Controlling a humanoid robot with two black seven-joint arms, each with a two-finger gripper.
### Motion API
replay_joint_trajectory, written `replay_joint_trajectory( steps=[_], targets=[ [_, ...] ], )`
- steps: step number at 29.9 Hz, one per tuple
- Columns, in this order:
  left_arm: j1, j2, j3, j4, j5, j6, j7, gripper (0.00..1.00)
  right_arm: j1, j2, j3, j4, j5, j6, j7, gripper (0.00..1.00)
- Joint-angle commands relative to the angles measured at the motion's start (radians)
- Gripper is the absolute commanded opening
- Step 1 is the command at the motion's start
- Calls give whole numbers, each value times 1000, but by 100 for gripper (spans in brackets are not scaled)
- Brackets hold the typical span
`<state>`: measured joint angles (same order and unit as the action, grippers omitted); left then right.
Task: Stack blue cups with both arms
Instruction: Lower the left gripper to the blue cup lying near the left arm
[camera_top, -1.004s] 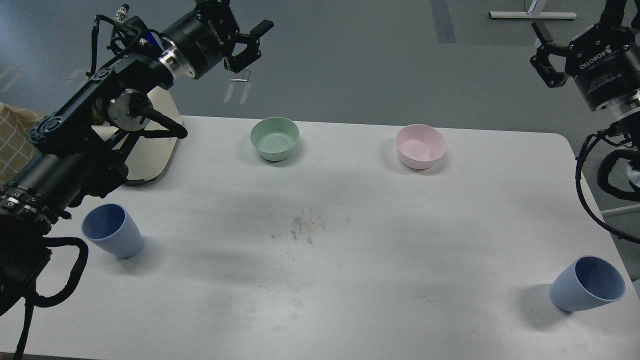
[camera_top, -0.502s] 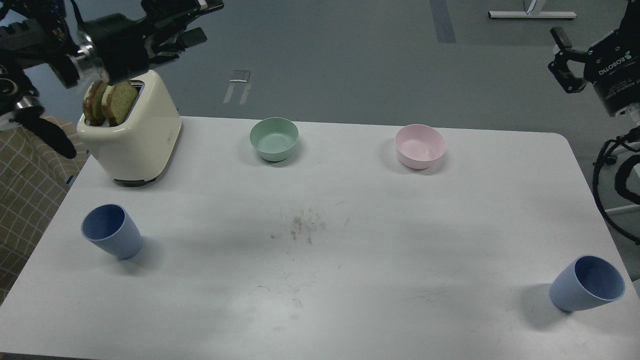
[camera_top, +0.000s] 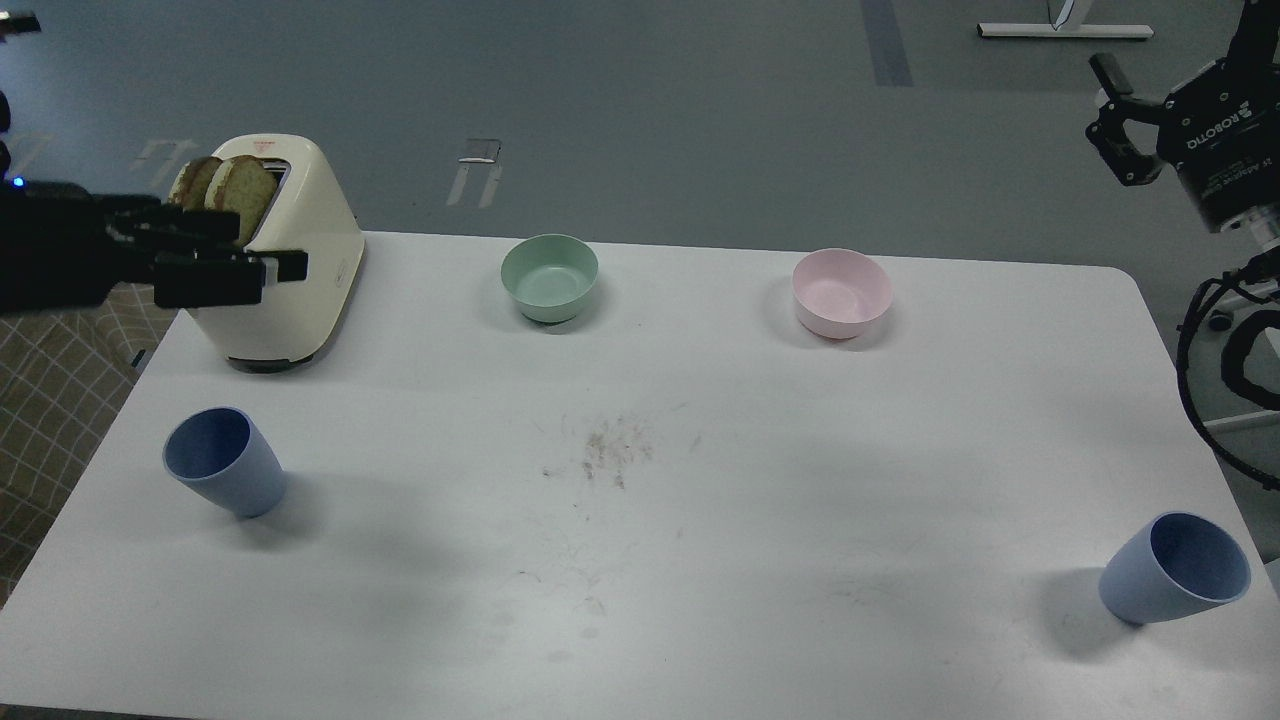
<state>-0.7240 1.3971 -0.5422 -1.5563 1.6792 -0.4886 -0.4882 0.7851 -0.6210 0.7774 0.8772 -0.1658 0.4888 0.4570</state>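
Left hand (camera_top: 235, 262) lowered beside toaster (camera_top: 290, 270) (open, empty), right hand (camera_top: 1118, 120) empty, 2 blue cups (camera_top: 222, 462) apart below.

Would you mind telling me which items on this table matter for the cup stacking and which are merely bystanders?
For the job: left cup; right cup.
Bystanders: green bowl; pink bowl; toaster holding toast.

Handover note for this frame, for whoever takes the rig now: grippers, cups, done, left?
Left gripper: jaws apart, empty, in front of the toaster.
Right gripper: jaws apart, empty, raised at the far right.
Left blue cup: upright, near-left on the table.
Right blue cup: upright, near-right corner.
Done: nothing grasped or stacked.
Left: pick up one cup with each arm, nest one in the other.
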Motion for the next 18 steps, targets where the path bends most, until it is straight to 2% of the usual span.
replay_joint_trajectory(
  steps=[1,13,18],
  targets=[
    [0,23,114,2,28,0,-1,98,-4,-2,0,2,2,0,-1,100],
    [8,5,232,133,25,0,-1,98,-27,-3,2,39,0,0,2,100],
    [9,-38,272,200,22,15,-1,96,-36,-2,2,39,0,0,3,100]
  ],
)
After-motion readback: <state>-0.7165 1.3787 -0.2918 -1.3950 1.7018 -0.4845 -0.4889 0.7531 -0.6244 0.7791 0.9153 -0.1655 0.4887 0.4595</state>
